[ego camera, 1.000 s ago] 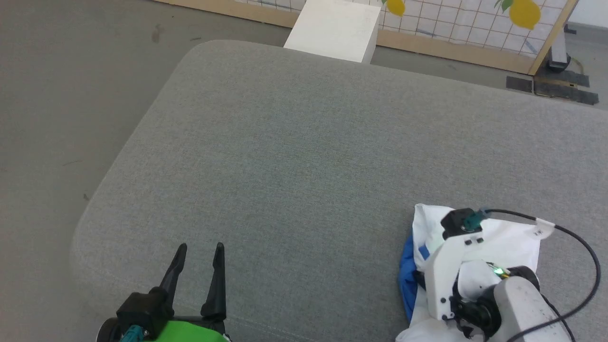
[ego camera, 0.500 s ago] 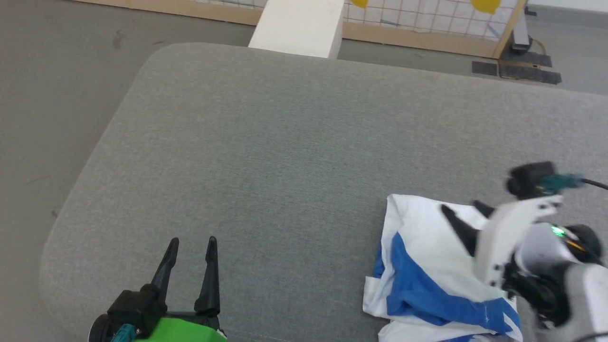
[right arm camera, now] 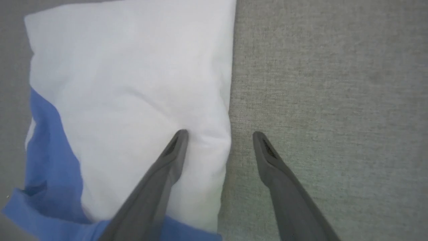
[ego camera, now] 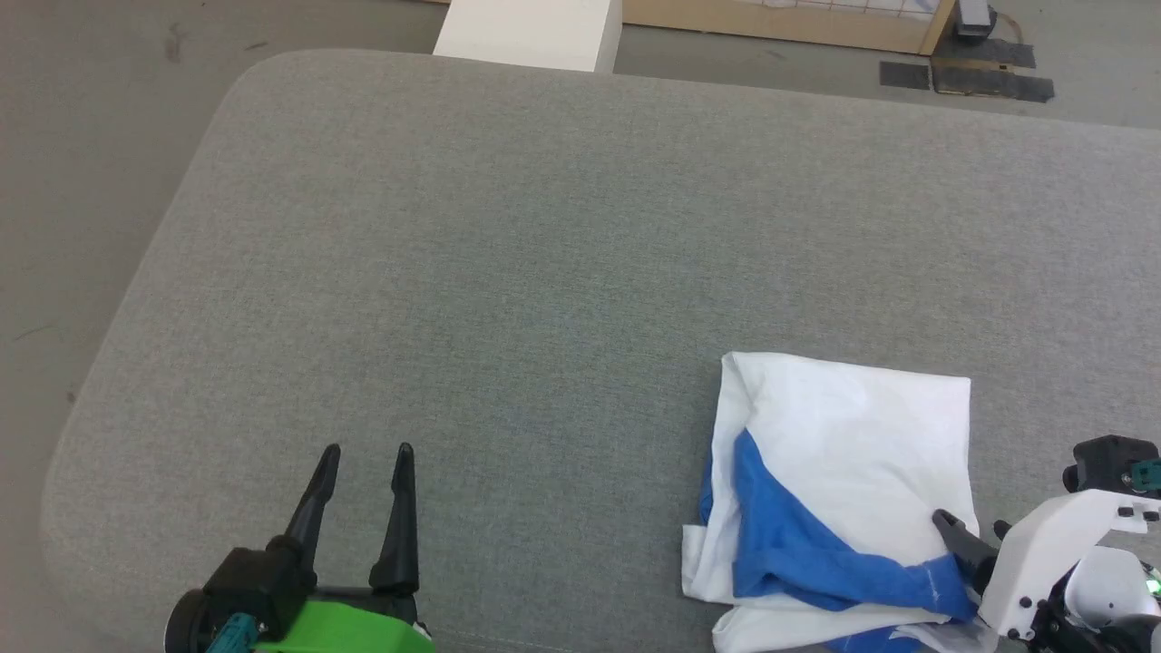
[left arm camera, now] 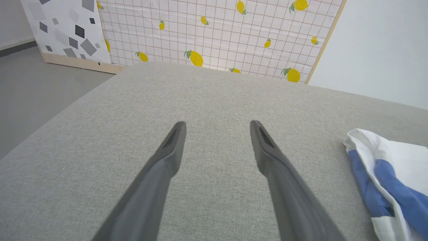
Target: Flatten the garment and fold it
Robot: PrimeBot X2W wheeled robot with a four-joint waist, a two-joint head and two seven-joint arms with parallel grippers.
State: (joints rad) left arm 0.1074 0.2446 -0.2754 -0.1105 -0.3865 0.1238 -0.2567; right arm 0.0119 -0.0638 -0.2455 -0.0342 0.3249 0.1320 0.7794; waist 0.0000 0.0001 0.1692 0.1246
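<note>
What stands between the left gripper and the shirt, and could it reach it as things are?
Probably yes. The left gripper is open above bare cushion, and nothing lies between it and the shirt to its right. The open right gripper at the shirt's right edge might crowd it.

Nothing here can be read: no text, label, brand, number or sign. The screen (left arm camera: 217, 33) behind the cushion (left arm camera: 214, 100) carries printed yellow lemons on a thin grid. The panel (left arm camera: 63, 30) left of the screen carries scattered grey shapes. Both are pattern, not writing. The garment (ego camera: 843, 435) on the cushion lies with plain white and blue cloth upward.
</note>
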